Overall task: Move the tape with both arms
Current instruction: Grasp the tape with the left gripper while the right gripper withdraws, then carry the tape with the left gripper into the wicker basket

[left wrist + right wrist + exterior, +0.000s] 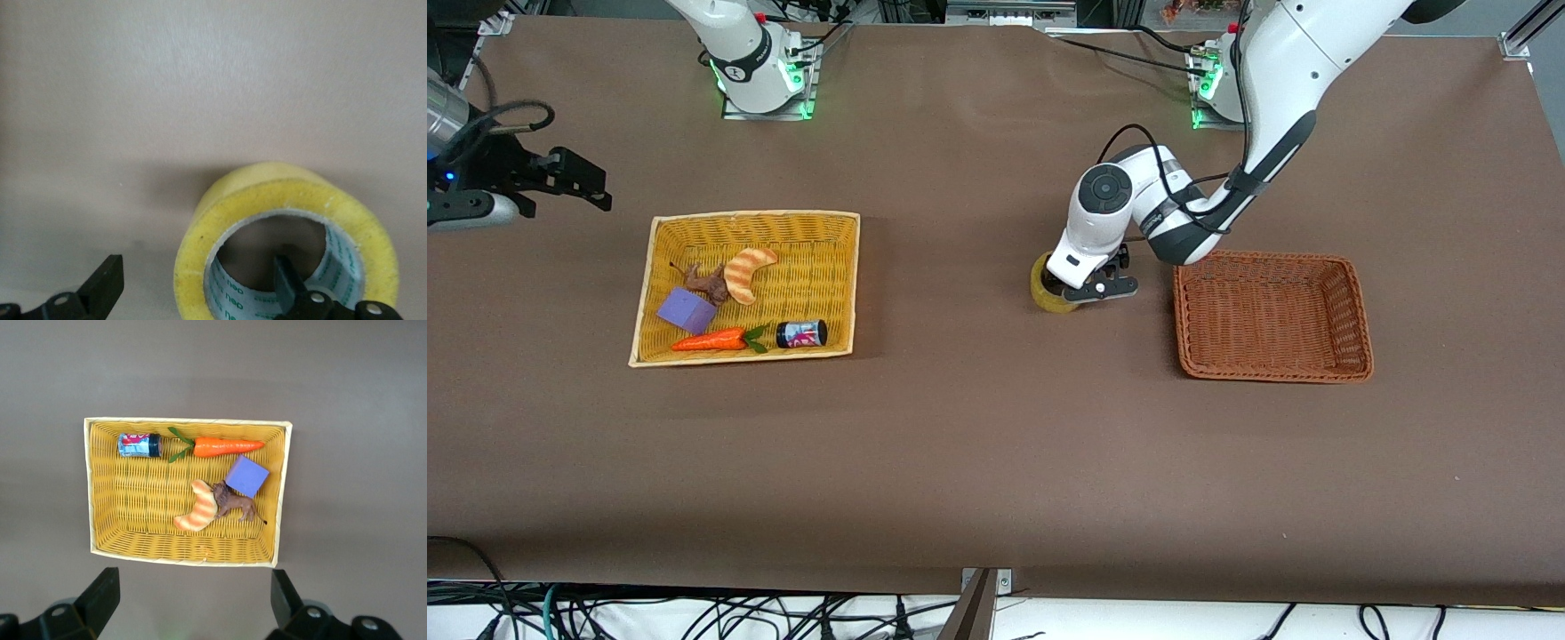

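Note:
The tape (1048, 293), a yellowish roll with a grey core, rests on the brown table between the two baskets, close to the brown basket (1272, 316). My left gripper (1083, 292) is down on it and open. In the left wrist view the tape (267, 193) fills the lower part; one finger (288, 285) is inside the core and the other finger (105, 285) is outside the roll, so the left gripper (197, 290) straddles the roll's wall without closing. My right gripper (574, 182) waits high at the right arm's end of the table, open and empty (193, 603).
A yellow basket (840, 267) toward the right arm's end holds a croissant (747, 271), a purple block (687, 310), a carrot (710, 340), a small dark can (801, 333) and a brown toy animal (710, 284). The right wrist view looks down on this basket (100, 493). The brown basket holds nothing.

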